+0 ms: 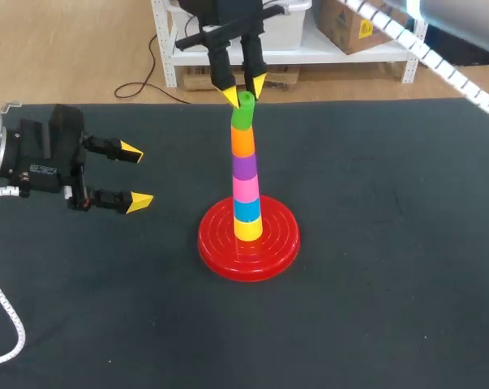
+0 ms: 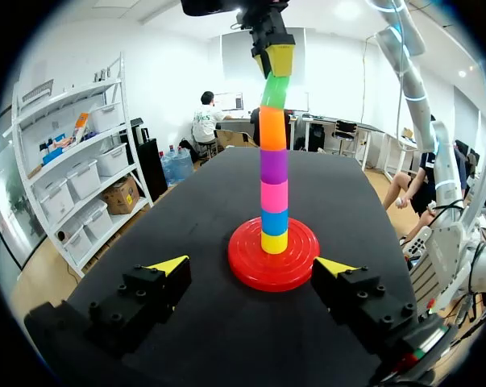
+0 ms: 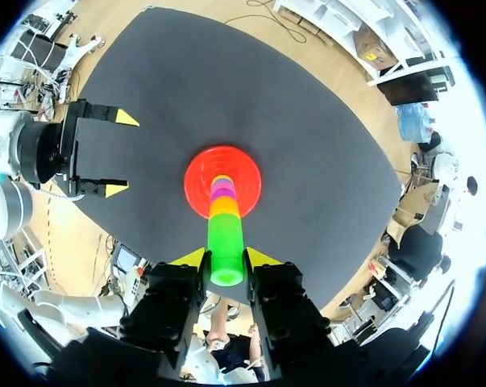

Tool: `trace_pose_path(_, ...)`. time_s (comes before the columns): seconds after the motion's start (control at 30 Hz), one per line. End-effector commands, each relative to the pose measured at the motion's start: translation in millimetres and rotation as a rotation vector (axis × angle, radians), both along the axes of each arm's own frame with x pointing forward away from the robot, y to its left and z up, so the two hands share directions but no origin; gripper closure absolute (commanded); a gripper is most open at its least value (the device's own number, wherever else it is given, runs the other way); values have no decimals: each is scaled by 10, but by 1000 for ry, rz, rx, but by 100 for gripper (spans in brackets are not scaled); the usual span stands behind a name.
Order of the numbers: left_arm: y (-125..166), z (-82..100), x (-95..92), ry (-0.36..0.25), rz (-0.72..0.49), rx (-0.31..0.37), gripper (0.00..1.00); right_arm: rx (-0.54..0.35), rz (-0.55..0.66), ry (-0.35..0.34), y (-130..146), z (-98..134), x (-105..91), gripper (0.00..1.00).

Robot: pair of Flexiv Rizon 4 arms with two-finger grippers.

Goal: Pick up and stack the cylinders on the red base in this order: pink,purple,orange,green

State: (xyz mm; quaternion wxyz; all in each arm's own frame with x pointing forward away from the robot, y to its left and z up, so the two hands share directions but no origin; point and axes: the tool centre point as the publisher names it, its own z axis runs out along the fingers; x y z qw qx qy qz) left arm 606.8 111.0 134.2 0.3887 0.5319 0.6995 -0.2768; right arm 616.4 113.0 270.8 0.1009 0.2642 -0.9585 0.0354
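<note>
The green cylinder [image 1: 243,111] sat at the very top of the column, just above the middle of the frame, tilted a little out of line with the pieces under it and pinched from two sides by the yellow tips of the right gripper [image 1: 244,89], which came down from the upper edge. Below it, in order downward, were the orange cylinder [image 1: 242,142], the purple cylinder [image 1: 244,167], the pink cylinder [image 1: 246,189], a blue cylinder [image 1: 246,210] and a yellow cylinder [image 1: 247,228], all standing on the red base [image 1: 220,251] on the dark table [image 1: 390,243]. By my judgement this was the last step, placing green on orange. The next move called for settling that piece straight and then parting the fingers gently, since the tall column leaned and a sideways tug could topple it. The count was six cylinders, one of each colour, one base and two grippers. The left gripper [image 1: 135,176] hung at the left of the frame, well apart from the stack, its fingers spread wide and holding nothing.
</note>
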Motion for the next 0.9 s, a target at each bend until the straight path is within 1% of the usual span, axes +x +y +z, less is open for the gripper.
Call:
trace_pose_path(0.03,6,-16,-4,-5,1,-5,0,-8,-1,34,30,-71,58,100)
trace_pose_path(0.27,6,-16,-4,-5,1,-5,0,-42,-3,63,37,-112,58,100)
trace_pose_path(0.6,6,-16,-4,-5,1,-5,0,-29,-9,62,31,-66,86,100)
trace_pose_path(0.9,6,-16,-4,-5,1,-5,0,-31,-12,86,48,-29,117,100)
